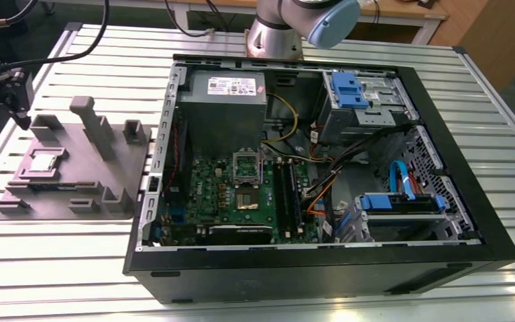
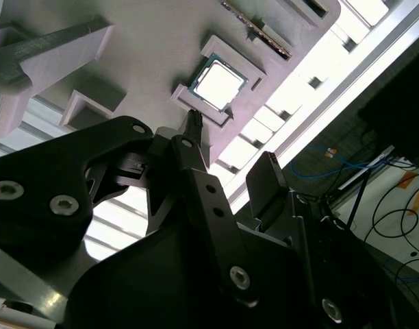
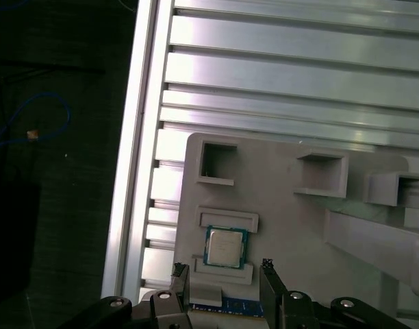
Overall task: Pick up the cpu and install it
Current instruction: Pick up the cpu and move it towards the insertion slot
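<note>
The cpu is a small square chip with a silvery top, lying flat in a framed recess of the grey fixture plate at the exterior view's left. My gripper hangs above the plate's far edge, near the chip but apart from it. In the first wrist view the cpu lies just beyond my gripper, whose two black fingertips stand spread wider than the chip and hold nothing. The second wrist view shows the cpu past my gripper. The green motherboard with its open socket lies inside the computer case.
The open black computer case fills the middle of the slatted aluminium table. Inside are a power supply, blue drive bays and loose cables. A tall grey post stands on the fixture plate beside the chip. The arm's base is behind the case.
</note>
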Controlling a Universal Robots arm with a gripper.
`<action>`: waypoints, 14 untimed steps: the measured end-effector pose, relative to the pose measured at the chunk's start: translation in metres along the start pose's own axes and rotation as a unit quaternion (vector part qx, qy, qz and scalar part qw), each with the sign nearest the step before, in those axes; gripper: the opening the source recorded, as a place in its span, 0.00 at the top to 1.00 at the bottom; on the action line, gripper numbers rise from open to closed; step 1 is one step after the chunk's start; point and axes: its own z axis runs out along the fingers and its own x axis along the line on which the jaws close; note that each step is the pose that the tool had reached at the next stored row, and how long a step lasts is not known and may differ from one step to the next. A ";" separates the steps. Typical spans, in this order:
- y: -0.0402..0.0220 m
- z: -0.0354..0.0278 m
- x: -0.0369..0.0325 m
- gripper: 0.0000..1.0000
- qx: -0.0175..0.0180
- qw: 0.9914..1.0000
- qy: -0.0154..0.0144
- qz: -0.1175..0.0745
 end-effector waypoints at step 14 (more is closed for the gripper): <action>-0.0007 0.0026 -0.0009 0.47 0.000 1.000 0.000 0.001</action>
